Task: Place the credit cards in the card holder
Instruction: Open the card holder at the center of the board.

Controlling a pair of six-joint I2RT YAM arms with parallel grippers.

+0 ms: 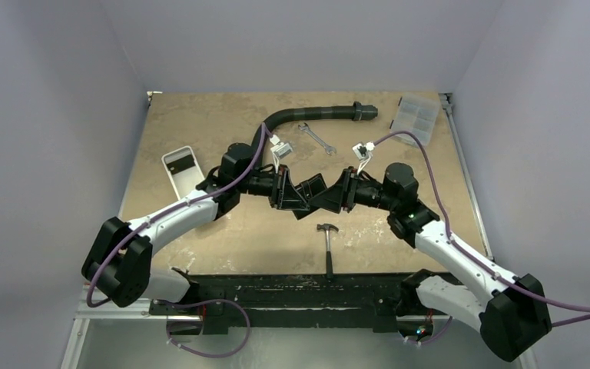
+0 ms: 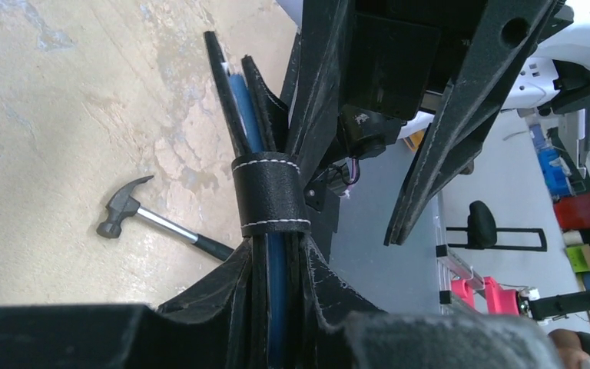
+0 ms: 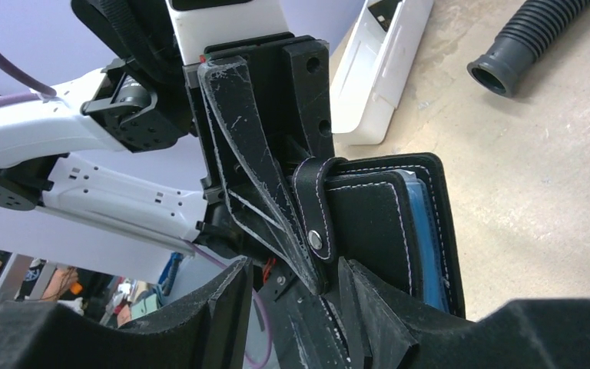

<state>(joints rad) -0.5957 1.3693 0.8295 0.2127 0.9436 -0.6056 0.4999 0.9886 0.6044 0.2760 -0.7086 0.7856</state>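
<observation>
Card holder (image 3: 369,223) is off the table (image 1: 223,123), held up at mid-table where the two arms meet. The hammer (image 1: 328,244) lies at its 6 o'clock.

Left gripper (image 2: 269,323): narrow, pinching the folded holder edge-on.

Right gripper (image 3: 299,307): jaws stand apart. The tip of the snap strap (image 2: 270,196) hangs in the gap, and we see nothing clamped.

The strap wraps the closed leaves. A blue edge (image 2: 265,115) shows between them; we cannot tell whether it is lining or a card.

White tray (image 1: 188,188) sits at 9 o'clock from the holder. A dark rectangle lies in it, which we take for the credit cards (image 1: 183,163). How many there are is too small to tell.

Handling, our judgement:
- The holder is light and soft, and its leaves will splay or sag if it is pinched at one corner only.
- Best hold is across the spine, leaving the pocket mouths free.
- The strap is the natural tab to pull. Tug near the snap, not the stitched root.
- The cards are thin, stiff and slick. Flat in the tray, they give little edge to pinch.
- Take a card by its short edge, and expect it to pivot in the pads.
</observation>
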